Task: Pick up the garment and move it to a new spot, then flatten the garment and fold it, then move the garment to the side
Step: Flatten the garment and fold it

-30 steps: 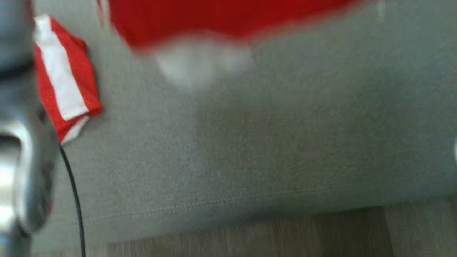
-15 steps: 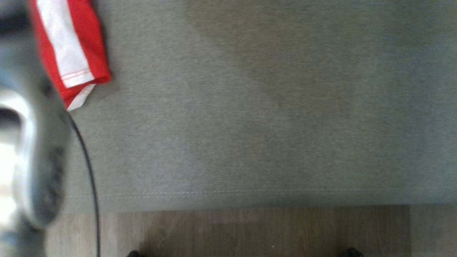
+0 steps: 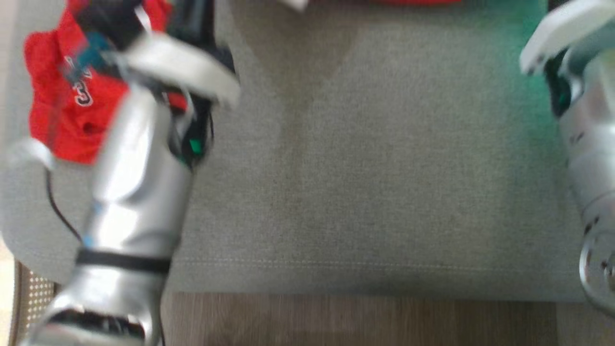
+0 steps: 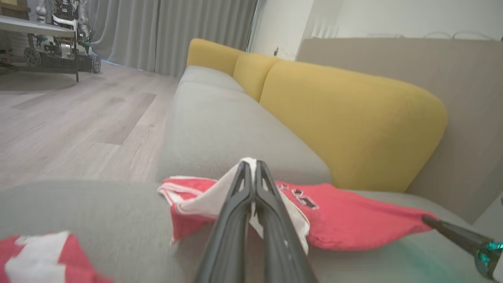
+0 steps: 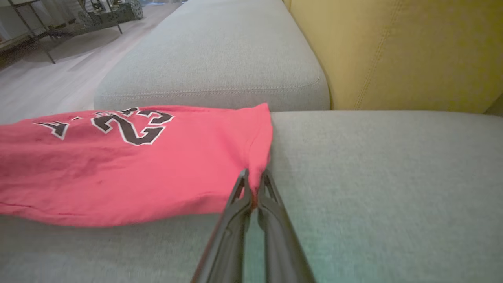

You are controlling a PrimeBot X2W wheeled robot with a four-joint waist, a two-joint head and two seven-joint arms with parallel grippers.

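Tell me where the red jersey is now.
In the right wrist view, the red jersey spans the grey seat cushion before the yellow backrest, one end pinched by the right hand.

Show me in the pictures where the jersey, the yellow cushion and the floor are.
jersey (image 5: 118,177): right wrist view, on the red cloth under the number.
yellow cushion (image 4: 346,118): left wrist view, on its front face.
floor (image 4: 78,118): left wrist view, on the wooden boards at the left.
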